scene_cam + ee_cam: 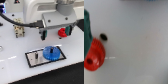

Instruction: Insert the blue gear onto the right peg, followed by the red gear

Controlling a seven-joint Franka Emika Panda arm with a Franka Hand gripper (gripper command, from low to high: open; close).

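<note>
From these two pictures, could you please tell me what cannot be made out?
- Right peg: exterior view, all but its tip hidden under the blue gear on the plate.
- Red gear: exterior view, partly covered by the gripper; the grip is unclear.
- Red gear: wrist view, blurred, cut off by the picture's edge.

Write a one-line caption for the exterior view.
Blue gear sits on the grey plate while the red gear rests on the white table beside the gripper.

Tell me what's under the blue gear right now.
The blue gear lies flat on the grey plate, toward the exterior view's right. One dark peg stands uncovered beside it. The other peg runs through its hub.
</note>
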